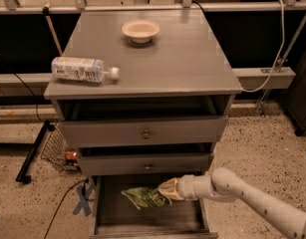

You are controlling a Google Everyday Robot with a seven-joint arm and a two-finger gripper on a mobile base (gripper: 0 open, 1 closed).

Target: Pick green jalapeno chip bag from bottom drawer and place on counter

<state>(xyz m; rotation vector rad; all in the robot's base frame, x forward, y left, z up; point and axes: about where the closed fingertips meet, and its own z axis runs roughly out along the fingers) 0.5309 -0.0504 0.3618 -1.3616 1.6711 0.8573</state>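
Observation:
The green jalapeno chip bag (pixel 144 196) hangs just above the floor of the open bottom drawer (pixel 147 223), a little left of its middle. My gripper (pixel 165 191) reaches in from the right and is shut on the bag's right end. The white arm runs off toward the lower right corner. Above, the counter (pixel 187 63) forms the flat grey top of the cabinet.
A clear water bottle (pixel 82 69) lies on its side at the counter's left edge. A small cream bowl (pixel 140 30) sits near the counter's back. The two upper drawers (pixel 142 132) stand slightly pulled out above the bag. A wire basket (pixel 58 151) rests on the floor at left.

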